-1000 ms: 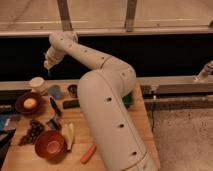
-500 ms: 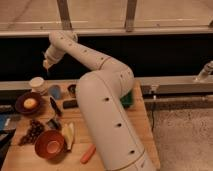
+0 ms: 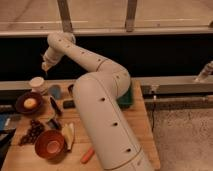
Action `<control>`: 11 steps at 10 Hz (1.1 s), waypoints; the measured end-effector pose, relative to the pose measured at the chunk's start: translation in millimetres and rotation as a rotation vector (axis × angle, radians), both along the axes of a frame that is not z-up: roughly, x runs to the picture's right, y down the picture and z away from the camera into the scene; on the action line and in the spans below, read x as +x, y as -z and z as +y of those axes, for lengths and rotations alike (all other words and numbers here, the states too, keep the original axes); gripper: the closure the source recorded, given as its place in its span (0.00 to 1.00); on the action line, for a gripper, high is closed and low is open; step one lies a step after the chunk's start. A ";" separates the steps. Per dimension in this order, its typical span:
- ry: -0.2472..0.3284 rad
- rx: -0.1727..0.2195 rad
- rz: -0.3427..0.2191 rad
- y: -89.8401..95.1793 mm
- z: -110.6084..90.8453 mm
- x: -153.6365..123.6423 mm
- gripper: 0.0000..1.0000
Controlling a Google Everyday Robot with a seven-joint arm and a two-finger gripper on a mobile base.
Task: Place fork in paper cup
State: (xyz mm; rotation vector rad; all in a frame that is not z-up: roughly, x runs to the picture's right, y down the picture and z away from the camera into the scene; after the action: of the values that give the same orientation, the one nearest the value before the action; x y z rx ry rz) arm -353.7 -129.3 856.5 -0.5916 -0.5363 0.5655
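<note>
1. Pale wooden boards are forming the table (image 3: 144,131), which is sitting below a dark window band.
2. At far left, a round dark bowl (image 3: 18,106) is resting near the paper cup (image 3: 36,84), a short cream cylinder standing upright.
3. Just above that cup, the hand (image 3: 46,65) is hanging; a thin dark sliver, apparently the fork (image 3: 46,73), is showing at its tip, clear of the rim.
4. The hand is gripping it; how far open it is, I cannot tell.
5. Rightward, a blue cup (image 3: 55,91) is standing beside the smooth, white, rounded arm (image 3: 102,112).

The arm (image 3: 102,107) arcs up and leftward, its gripper (image 3: 45,66) pointing down.
</note>
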 end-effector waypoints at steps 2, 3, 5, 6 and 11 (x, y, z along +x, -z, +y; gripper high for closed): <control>-0.003 0.022 -0.018 1.4 -1.4 -4.4 1.00; -0.010 0.037 -0.029 3.5 -1.5 -8.3 1.00; -0.039 0.059 -0.063 4.1 -0.6 -12.5 1.00; -0.050 0.066 -0.080 3.3 -0.4 -14.5 1.00; -0.059 0.063 -0.156 2.1 5.4 -38.1 1.00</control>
State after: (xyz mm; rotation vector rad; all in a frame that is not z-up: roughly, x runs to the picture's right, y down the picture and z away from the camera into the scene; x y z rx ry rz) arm -391.8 -123.9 854.4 -0.5640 -0.7184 0.5588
